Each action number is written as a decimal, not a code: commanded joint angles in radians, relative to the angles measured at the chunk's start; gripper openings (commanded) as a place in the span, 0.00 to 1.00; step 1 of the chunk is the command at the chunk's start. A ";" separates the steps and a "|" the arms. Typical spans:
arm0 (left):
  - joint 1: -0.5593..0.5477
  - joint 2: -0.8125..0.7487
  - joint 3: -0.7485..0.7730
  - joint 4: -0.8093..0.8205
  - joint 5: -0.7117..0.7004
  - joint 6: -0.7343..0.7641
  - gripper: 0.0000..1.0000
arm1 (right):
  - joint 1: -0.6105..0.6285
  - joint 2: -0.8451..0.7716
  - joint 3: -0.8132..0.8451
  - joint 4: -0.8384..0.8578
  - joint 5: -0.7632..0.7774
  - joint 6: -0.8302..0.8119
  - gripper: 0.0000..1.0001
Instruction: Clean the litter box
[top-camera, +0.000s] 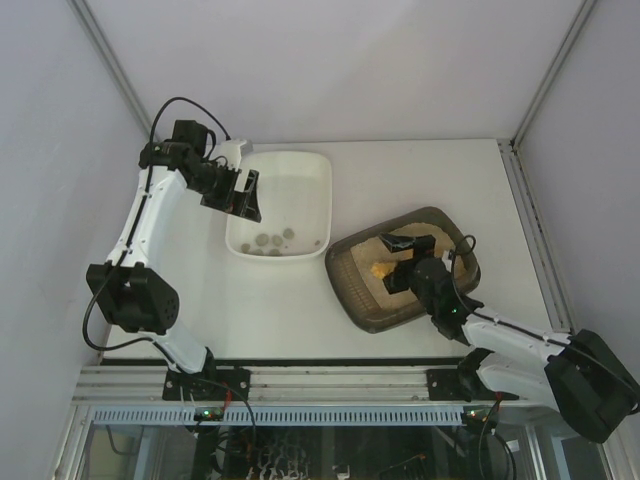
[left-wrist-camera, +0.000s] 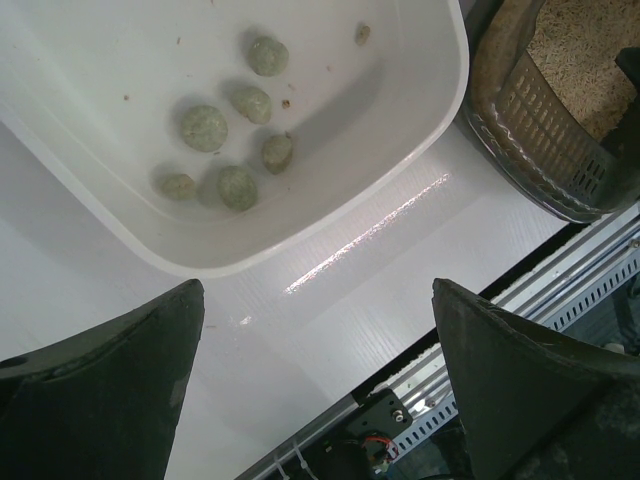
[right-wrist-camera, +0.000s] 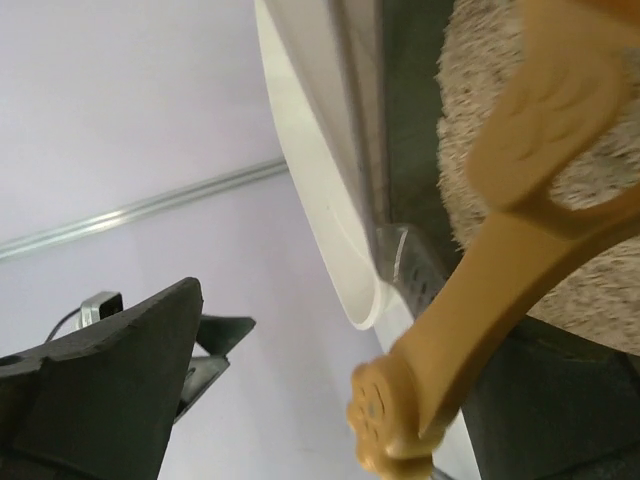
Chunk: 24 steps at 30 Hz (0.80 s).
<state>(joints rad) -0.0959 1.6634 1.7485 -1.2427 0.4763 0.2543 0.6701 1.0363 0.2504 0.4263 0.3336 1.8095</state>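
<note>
The litter box (top-camera: 352, 292), a dark brown tray of beige sandy litter, sits at an angle on the right half of the white tabletop (top-camera: 420, 170), directly under the right gripper (top-camera: 408, 246). That arm's jaws stand apart above the middle of the litter. In the wrist view one finger (right-wrist-camera: 120, 370) is well clear of the handle of the yellow scoop (top-camera: 380, 268), which lies across the other finger above the litter, gripped by nothing. The second finger is partly hidden by the handle in that view.

The left gripper (top-camera: 243, 195) hangs over the left rim of the white tub (top-camera: 295, 185), well apart from the litter box, its jaws wide open and holding nothing. Several grey-green clumps (left-wrist-camera: 205, 128) lie on the tub's floor near its closer end. The tub's near right corner is just beside the litter box's left corner – whether the two touch cannot be told.

The tabletop is plain white and glossy, catching a streak of light in front of the tub. An aluminium rail (top-camera: 320, 385) runs along its near edge, where both arm bases are bolted. Pale lilac walls (top-camera: 330, 60) – joined by slim metal posts at the corners – close in the back and both sides
</note>
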 joint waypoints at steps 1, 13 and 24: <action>-0.002 -0.038 0.003 0.012 0.028 -0.004 1.00 | -0.022 0.014 0.155 -0.165 -0.208 -0.094 1.00; -0.002 -0.044 -0.003 0.010 0.028 -0.007 1.00 | -0.025 0.021 0.316 -0.482 -0.361 -0.199 1.00; -0.002 -0.045 -0.004 0.010 0.027 -0.009 1.00 | 0.000 -0.046 0.443 -0.745 -0.276 -0.332 1.00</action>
<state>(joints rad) -0.0959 1.6634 1.7485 -1.2430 0.4786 0.2527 0.6582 1.0206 0.5598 -0.1345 -0.0147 1.5711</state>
